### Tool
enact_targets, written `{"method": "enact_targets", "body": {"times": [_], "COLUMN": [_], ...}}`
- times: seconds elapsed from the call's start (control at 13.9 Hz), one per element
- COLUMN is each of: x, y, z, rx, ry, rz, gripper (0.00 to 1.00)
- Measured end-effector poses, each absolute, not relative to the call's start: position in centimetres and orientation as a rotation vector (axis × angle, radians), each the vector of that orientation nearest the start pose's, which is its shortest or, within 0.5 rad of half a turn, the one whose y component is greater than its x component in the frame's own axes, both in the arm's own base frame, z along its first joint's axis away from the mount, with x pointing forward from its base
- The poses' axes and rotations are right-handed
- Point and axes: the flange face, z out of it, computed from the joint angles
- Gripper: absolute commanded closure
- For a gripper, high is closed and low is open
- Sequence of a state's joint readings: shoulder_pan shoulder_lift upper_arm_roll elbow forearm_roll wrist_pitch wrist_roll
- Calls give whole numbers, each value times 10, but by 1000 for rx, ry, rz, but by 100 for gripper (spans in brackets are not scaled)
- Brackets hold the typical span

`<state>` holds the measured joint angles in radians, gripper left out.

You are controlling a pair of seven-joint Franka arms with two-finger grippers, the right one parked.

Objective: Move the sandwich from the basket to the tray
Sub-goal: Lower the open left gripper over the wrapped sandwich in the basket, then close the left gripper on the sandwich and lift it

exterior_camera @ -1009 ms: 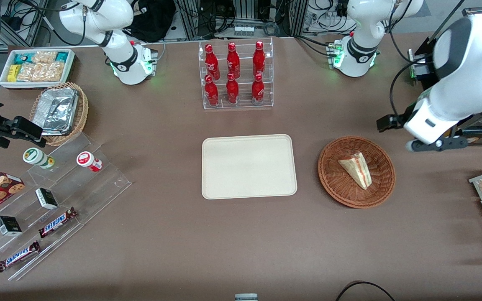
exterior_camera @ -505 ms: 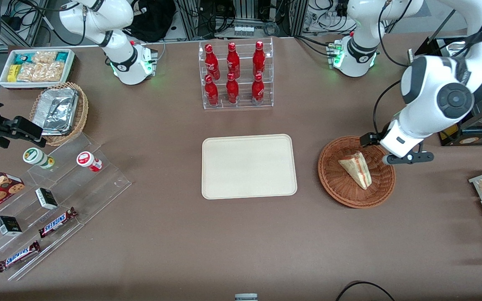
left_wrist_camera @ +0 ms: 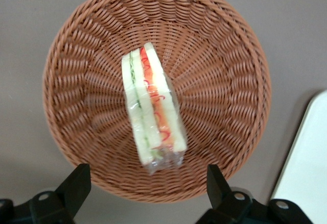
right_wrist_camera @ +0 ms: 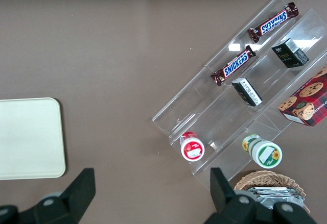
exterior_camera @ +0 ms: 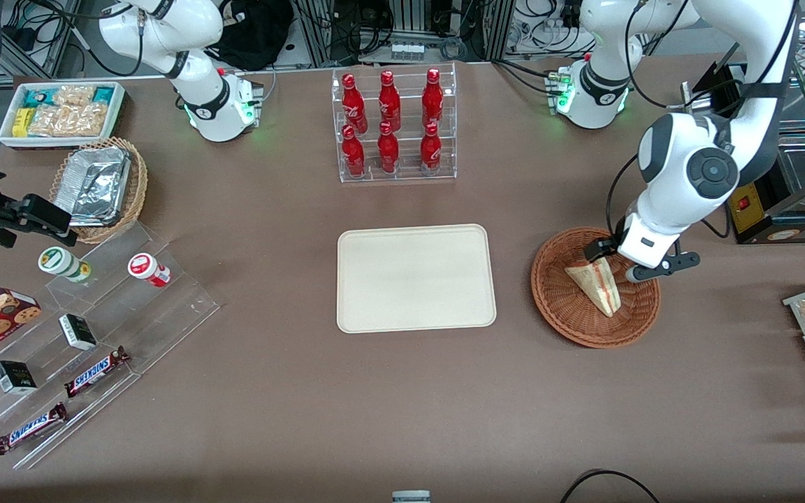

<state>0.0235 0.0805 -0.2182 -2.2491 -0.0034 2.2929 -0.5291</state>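
The sandwich (exterior_camera: 595, 283), a plastic-wrapped wedge of pale bread with red, yellow and green filling, lies in the round reddish-brown wicker basket (exterior_camera: 562, 307). It also shows in the left wrist view (left_wrist_camera: 152, 113), lying in the basket (left_wrist_camera: 219, 76). My left gripper (exterior_camera: 622, 269) hangs open above the basket's rim, at the side toward the working arm's end of the table. Its two black fingers (left_wrist_camera: 76, 185) are spread wide, wider than the sandwich. The cream-beige tray (exterior_camera: 416, 277) lies beside the basket at the table's middle, with nothing on it.
A clear rack of red bottles (exterior_camera: 393, 126) stands farther from the front camera than the tray. A clear stepped stand with snack bars and boxes (exterior_camera: 74, 349), a tan basket with foil containers (exterior_camera: 98, 187) and a white bin of packets (exterior_camera: 61, 112) lie toward the parked arm's end.
My left arm has swung in from the working arm's end of the table and come down over the basket. The sandwich has not moved.
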Motion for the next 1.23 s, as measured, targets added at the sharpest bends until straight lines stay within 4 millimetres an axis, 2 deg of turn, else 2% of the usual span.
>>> {"method": "enact_targets", "body": {"times": [0.29,0.72,0.79,0.86,0.94,1.01,1.23], "x": [520,524,524,524,524,524,524], "y": [-107,-103,-103,-102,-102,-102,-102], "z": [304,273,268,264,262,261,261], "rx": [-3048,-3031,-3028,-3026,-3025,-3024,-3024], "ry": [-799,-884,-887,-889,-890,-891,-891], "rz": [77,101,110,119,124,127,126], "gripper": [0,1,14,50,80,89,94]}}
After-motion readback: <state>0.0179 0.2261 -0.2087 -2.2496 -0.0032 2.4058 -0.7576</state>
